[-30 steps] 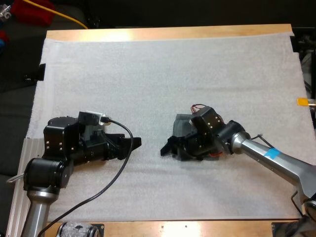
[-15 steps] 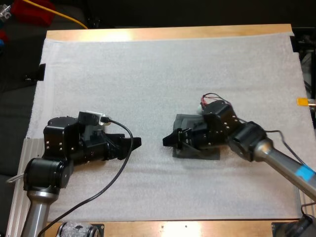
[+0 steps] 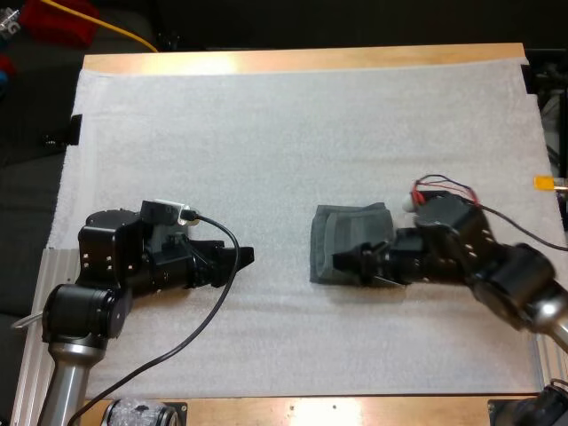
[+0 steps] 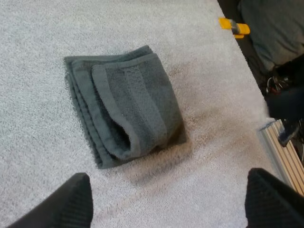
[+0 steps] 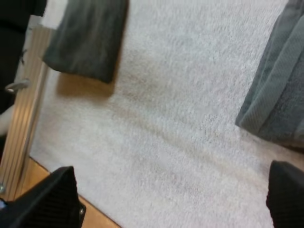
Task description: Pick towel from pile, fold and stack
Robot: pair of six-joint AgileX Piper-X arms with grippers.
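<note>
High view: 1 folded towel [image 3: 346,227] on 1 mat [image 3: 266,133], ctr-right.

- No readable text, label, brand, number or sign in any view.
- Folded dark grey-green terry towel [image 4: 124,102]: plain surface, nothing legible on it.
- White fibrous mat [image 3: 266,124]: nothing legible on it.
</note>
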